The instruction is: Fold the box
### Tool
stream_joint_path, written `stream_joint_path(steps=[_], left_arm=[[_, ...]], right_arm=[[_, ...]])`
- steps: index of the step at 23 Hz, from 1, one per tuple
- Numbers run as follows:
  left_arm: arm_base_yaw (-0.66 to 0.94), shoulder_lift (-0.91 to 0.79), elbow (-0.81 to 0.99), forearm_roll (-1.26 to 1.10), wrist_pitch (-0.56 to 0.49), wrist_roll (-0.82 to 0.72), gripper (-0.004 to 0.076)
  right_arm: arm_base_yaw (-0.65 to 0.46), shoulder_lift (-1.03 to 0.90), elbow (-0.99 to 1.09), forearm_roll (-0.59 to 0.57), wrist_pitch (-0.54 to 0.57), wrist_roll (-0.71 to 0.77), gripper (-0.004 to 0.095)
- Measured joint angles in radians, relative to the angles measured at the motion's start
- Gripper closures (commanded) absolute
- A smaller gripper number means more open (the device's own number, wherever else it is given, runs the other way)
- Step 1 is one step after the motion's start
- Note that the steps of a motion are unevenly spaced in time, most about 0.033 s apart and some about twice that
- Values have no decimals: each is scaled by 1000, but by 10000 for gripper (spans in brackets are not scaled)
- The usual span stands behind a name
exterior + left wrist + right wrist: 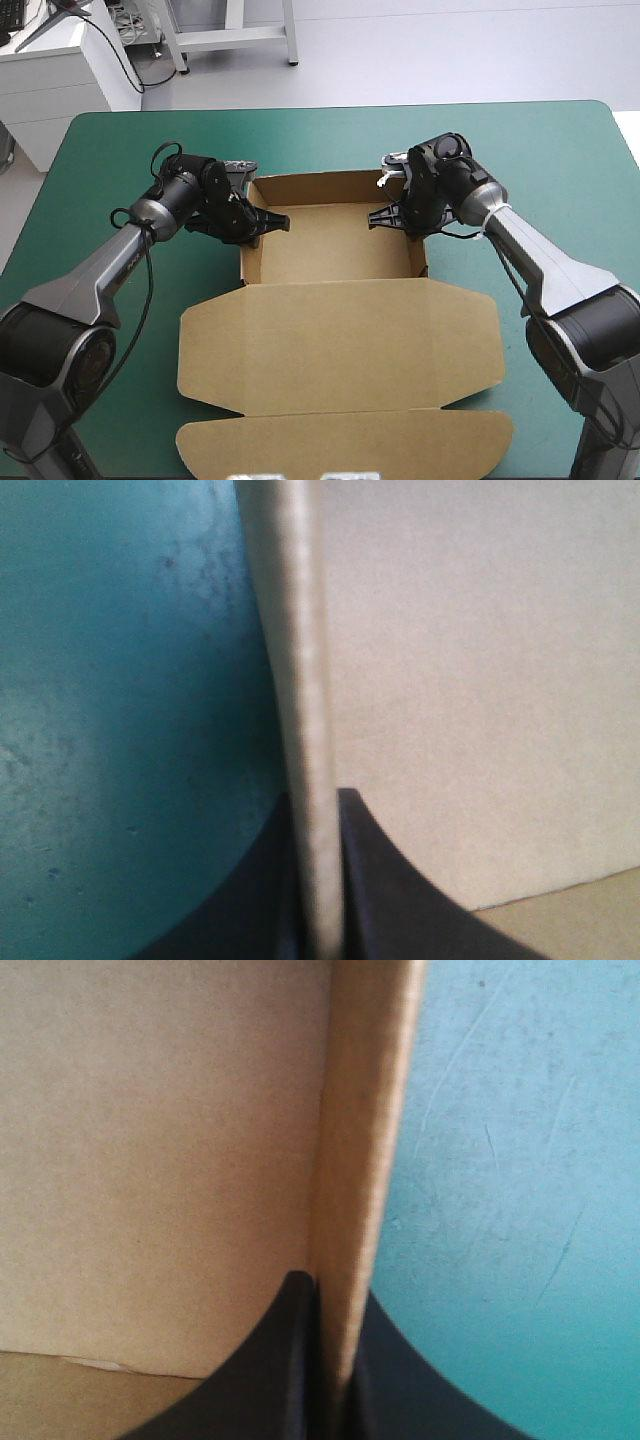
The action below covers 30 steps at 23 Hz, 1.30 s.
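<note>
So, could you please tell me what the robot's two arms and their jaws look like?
The left arm and right arm have smooth silver-grey links that swell into dark rounded joints near the base, with black wrist sections. A thin black cable runs along each. The jaws are two broad black curved fins, tapering to a point.

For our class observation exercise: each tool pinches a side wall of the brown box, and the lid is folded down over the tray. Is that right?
No: the lid is not over the tray. The high view shows it lying flat on the table, open. The left tool and right tool do each pinch a side wall of the box.
</note>
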Motion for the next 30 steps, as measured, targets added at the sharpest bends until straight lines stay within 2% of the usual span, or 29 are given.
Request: stream_joint_path(steps=[4, 7, 8, 11, 12, 13, 15, 23, 28, 30], left_arm=[[0, 1, -2, 0, 7, 41, 711], [0, 2, -2, 0, 9, 69, 644], [0, 2, -2, -1, 9, 78, 584], [-1, 7, -3, -3, 6, 127, 480], [-1, 9, -3, -5, 6, 142, 448], [-2, 11, -3, -9, 8, 152, 370], [-8, 16, -13, -19, 27, 169, 310], [-9, 16, -127, -18, 69, 170, 309], [-9, 16, -304, 30, 167, 170, 335], [-9, 16, -387, 42, 199, 170, 386]], right_arm=[[0, 0, -1, 1, 0, -1, 831], [0, 0, -1, 2, 3, -9, 669], [0, 1, -1, 3, 3, -11, 497], [0, 9, -1, 29, -4, -18, 228], [1, 13, -1, 42, -8, -19, 170], [2, 15, 0, 56, -11, -19, 76], [6, 19, 1, 75, -18, -19, 61], [-24, 20, -37, 85, -26, -49, 61], [-53, 18, -183, 81, 34, -71, 63], [-54, -3, -217, 77, 37, -72, 63]])
